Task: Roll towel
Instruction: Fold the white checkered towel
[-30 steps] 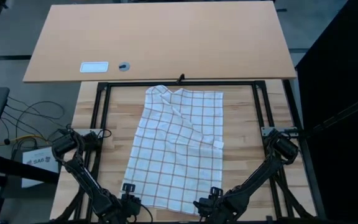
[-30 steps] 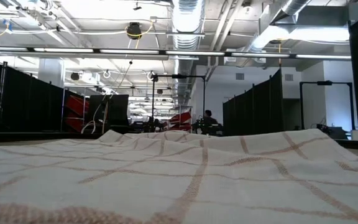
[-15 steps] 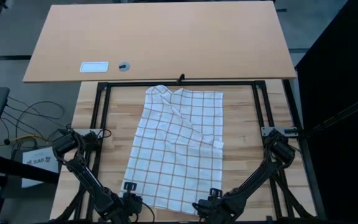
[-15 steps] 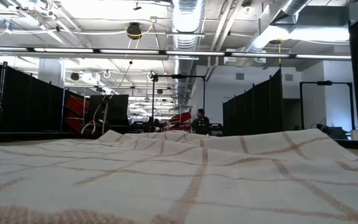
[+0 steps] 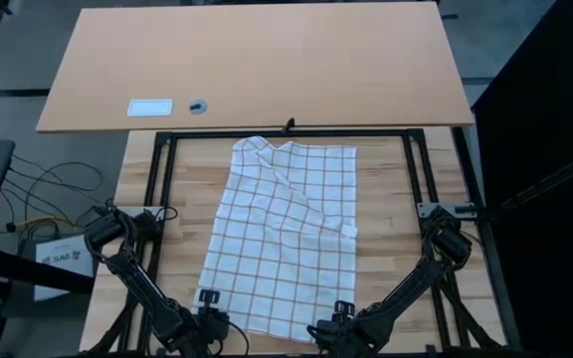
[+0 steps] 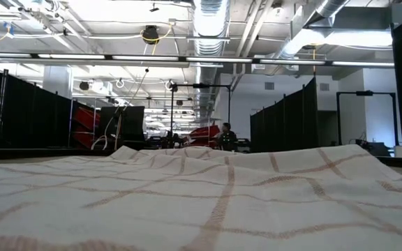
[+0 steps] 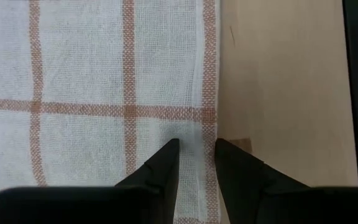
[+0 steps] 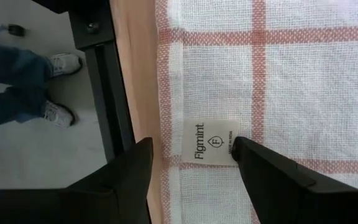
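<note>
The checked towel lies spread flat. The left gripper stands narrowly parted over its near left corner. The right gripper is about half open over the near right corner.

You get the high view from overhead, looking straight down on the whole table, with both arms entering at the near edge. Your low view sits at table-top height, so close to the towel that cloth fills its lower half, and faces level into the room behind. Each wrist view looks down at close range past its own fingers. Both wrist views and the high view share the towel's near edge.
</note>
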### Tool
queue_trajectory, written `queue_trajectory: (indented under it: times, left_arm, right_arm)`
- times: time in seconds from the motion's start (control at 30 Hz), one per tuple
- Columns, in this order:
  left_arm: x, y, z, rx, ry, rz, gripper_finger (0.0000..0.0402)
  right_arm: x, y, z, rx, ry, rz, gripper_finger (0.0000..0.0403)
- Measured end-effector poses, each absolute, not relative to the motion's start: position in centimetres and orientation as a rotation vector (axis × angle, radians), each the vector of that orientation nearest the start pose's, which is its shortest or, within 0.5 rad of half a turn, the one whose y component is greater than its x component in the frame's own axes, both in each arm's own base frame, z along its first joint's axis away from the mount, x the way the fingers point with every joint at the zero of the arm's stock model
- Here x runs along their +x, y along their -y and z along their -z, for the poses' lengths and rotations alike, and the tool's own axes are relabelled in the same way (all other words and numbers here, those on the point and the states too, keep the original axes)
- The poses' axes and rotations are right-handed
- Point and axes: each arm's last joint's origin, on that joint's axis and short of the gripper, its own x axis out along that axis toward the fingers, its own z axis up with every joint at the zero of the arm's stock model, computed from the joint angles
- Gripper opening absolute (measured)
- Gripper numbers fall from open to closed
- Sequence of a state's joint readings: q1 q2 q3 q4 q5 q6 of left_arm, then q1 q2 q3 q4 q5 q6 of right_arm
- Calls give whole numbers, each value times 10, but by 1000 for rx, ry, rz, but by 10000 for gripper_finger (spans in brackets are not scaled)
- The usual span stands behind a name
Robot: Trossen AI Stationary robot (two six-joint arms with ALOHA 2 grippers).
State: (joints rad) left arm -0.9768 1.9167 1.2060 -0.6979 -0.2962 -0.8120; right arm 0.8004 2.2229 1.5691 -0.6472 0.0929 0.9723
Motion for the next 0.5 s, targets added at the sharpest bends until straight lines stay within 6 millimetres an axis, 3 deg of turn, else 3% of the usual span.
queue_trajectory:
  times: [0.2,0.3,0.43,0.5]
  left_arm:
    - [204,284,-143,148,-1232,50,44]
    - [204,284,-143,147,-1231,49,8]
    - [204,284,-143,145,-1232,49,2]
    - [204,284,-143,135,-1234,41,1]
  right_arm:
    - [306,-312,-117,269,-1324,40,192]
    - [306,-312,-117,272,-1329,42,138]
    - [306,-313,-116,294,-1329,39,31]
    - [305,-315,-116,307,-1328,41,12]
